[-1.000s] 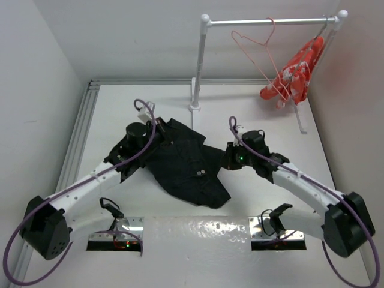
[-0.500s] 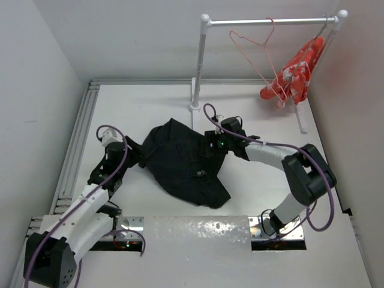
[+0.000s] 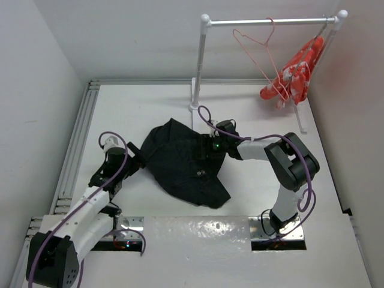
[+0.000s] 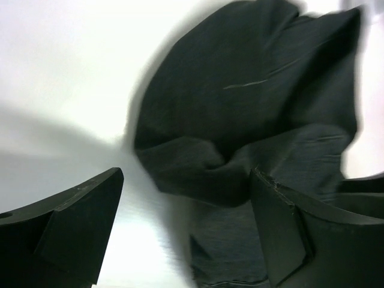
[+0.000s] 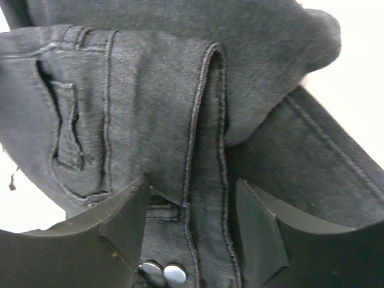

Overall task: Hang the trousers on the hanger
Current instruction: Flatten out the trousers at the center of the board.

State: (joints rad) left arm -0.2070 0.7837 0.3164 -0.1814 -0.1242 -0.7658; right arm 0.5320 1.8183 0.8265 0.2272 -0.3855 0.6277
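Observation:
The black trousers lie crumpled in the middle of the white table. In the left wrist view their folds fill the upper right. My left gripper sits at their left edge, open wide, with only a fabric edge near its right finger. My right gripper is over their right side, open, straddling the stitched fly seam above two silver buttons. The pale-pink wire hanger hangs from the rail at the back.
A white rail on two posts stands at the back right. A bunched orange-red bundle hangs at its right end. White walls close in on both sides. A metal track runs along the table's left edge.
Both grippers opened. The left arm drew back to the trousers' left edge. The right arm folded and reached further left over the trousers.

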